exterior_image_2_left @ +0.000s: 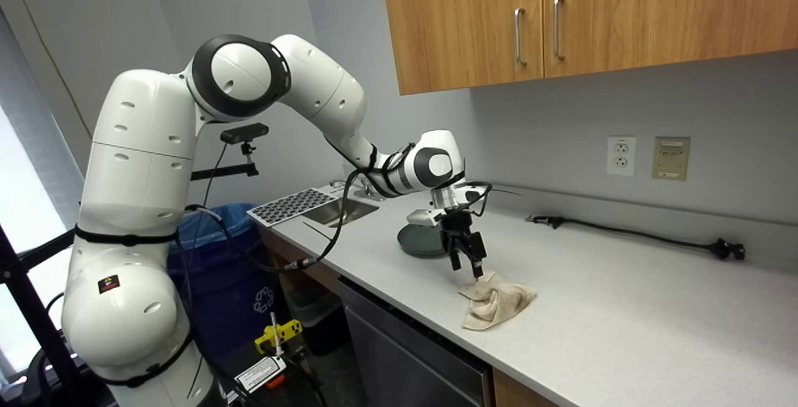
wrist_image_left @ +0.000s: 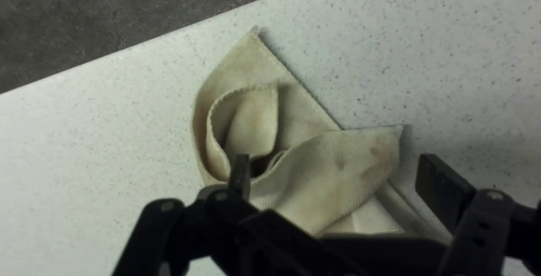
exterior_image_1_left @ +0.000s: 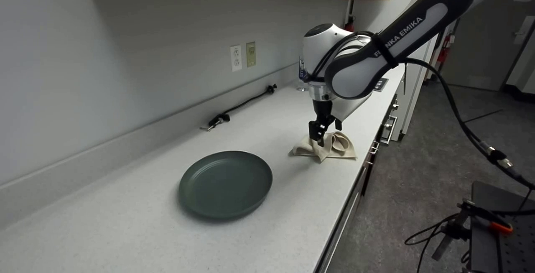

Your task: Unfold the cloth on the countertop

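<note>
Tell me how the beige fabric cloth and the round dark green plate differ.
The beige fabric cloth is pale; the round dark green plate is darker. The cloth lies crumpled; the plate sits flat. The cloth has pointed corners; the plate has none. Both rest on the white countertop.

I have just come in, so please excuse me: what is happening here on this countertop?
A Franka Emika Panda arm is working on a beige cloth, which it is meant to unfold on the white countertop. Its gripper is open over the cloth and holds nothing; whether it touches the fabric, I cannot tell. The cloth is not yet unfolded: it lies crumpled, with one edge curled into a loop and a corner folded across. A dark green plate lies apart from it.
</note>
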